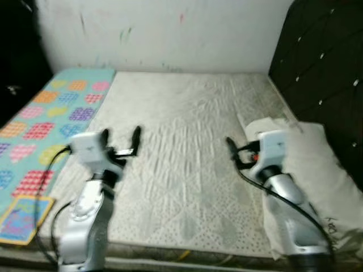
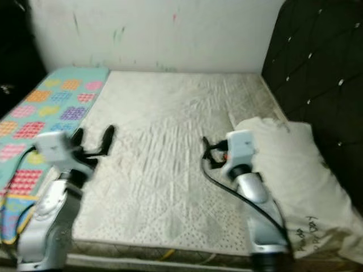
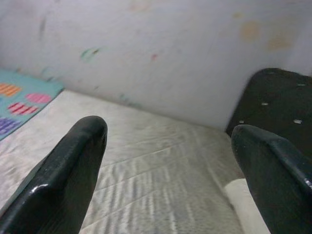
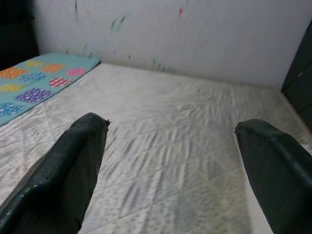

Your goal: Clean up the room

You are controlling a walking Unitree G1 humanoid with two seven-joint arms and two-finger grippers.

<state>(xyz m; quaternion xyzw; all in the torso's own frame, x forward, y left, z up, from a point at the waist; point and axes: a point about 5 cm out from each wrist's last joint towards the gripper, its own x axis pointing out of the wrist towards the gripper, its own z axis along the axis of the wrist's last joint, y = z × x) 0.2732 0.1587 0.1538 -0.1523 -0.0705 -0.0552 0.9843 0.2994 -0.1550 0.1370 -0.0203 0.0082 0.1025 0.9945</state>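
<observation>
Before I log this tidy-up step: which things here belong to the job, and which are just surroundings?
Job:
- white pillow, lying at the bed's right edge by the headboard
- colourful heart-patterned mat, spread along the left
- left pincer and right pincer, both open above the mattress

Surroundings:
- bare mattress
- black tufted headboard
- marked white wall

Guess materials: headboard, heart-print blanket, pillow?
Headboard: likely faux leather, dark and button-tufted with shiny studs. Heart-print blanket: probably soft printed fabric, matte, lying flat. Pillow: looks like off-white woven cloth, creased.
</observation>
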